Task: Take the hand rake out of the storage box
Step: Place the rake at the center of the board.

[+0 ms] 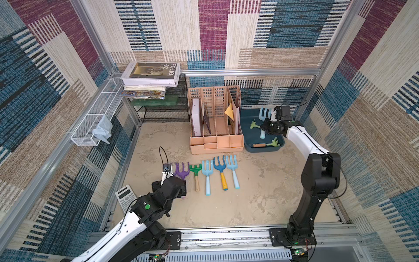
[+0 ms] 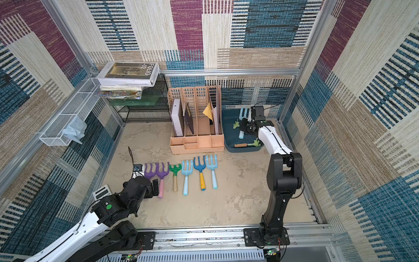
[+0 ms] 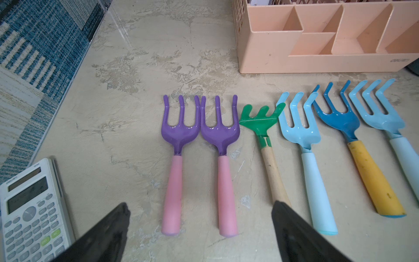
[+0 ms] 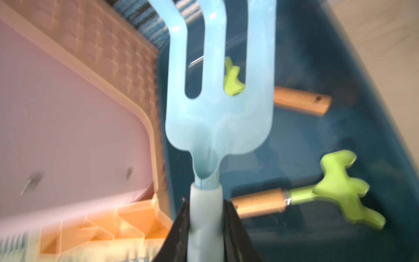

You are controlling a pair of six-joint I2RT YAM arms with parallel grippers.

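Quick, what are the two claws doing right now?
Left gripper: open, holding nothing.
Right gripper: shut on the light blue rake, by its handle.

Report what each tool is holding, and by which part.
The right tool grips the light blue hand rake by its pale handle, just below the head. The left tool is open and holds nothing.

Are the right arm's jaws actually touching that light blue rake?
Touching. The right wrist view shows both black jaws pressed against the pale handle of the light blue rake, with no gap on either side.
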